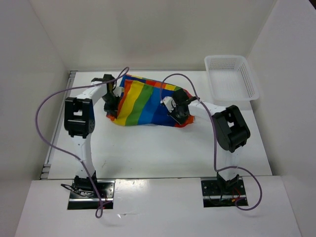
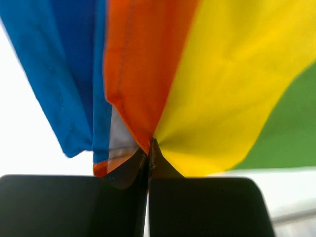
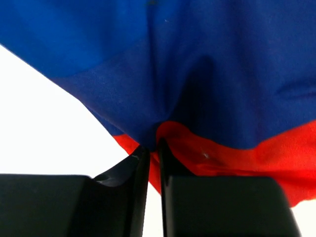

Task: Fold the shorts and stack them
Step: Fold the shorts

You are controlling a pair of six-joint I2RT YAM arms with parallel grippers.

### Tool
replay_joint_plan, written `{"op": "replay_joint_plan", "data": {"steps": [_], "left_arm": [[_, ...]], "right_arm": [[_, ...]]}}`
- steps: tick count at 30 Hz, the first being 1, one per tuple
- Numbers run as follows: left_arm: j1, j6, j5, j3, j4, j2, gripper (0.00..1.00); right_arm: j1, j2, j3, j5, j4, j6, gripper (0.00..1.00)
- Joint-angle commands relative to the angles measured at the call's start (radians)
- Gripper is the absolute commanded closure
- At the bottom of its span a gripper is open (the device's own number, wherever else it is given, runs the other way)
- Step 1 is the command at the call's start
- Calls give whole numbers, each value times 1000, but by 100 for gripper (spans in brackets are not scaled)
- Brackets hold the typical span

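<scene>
Fingers (image 2: 74, 207) of the left gripper (image 2: 148, 153) pinch the shorts (image 1: 143, 101); the right gripper (image 3: 153, 148) seems clamped on the hem nearer the basket (image 1: 232, 79). Cloth looks limp and light: best held by its corners.

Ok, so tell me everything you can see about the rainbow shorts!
The shorts are soft, thin-looking cloth in wide stripes: blue, red, orange, yellow and green. They look rumpled and are stretched sideways between the two arms, over the far middle of the white table. The left gripper pinches an edge where orange meets yellow. The right gripper pinches an edge where blue meets red. It is not possible to tell whether they rest on the table or hang just above it.
</scene>
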Motion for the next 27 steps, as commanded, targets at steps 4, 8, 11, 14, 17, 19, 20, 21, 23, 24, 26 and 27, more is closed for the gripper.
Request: {"op": "replay_joint_plan", "data": {"steps": [4,8,11,14,17,19,20,21,23,24,26,27], "left_arm": [[12,7,-26,-347,115,-308,100],[-2,7,30,-499,75,-515,90],[-11,7,67,-559,17,-625,76],[23,7,107,-461,-11,-669,61],[23,7,142,-259,-20,-622,48],[12,7,142,-180,30,-541,40],[1,7,132,-150,93,-508,39],[-11,7,123,-92,122,-437,39],[-20,7,125,-16,172,-353,39],[-20,7,136,65,172,-271,36],[-20,7,145,142,181,-194,33],[-20,7,161,170,181,-134,32]], "right_arm": [[56,-129,-106,-86,-162,-95,89],[163,-256,-157,-152,-272,-133,90],[189,-329,-128,-214,-320,-101,81],[118,-372,-3,-261,-335,-33,64],[13,-381,135,-326,-280,75,46],[-87,-381,183,-326,-184,219,41],[-117,-381,183,-289,-152,270,41],[-147,-357,173,-271,-104,361,41],[-216,-329,173,-258,-104,399,41],[-233,-317,147,-273,-126,399,39],[-283,-295,114,-295,-127,399,35],[-299,-295,81,-295,-127,399,34]]}}
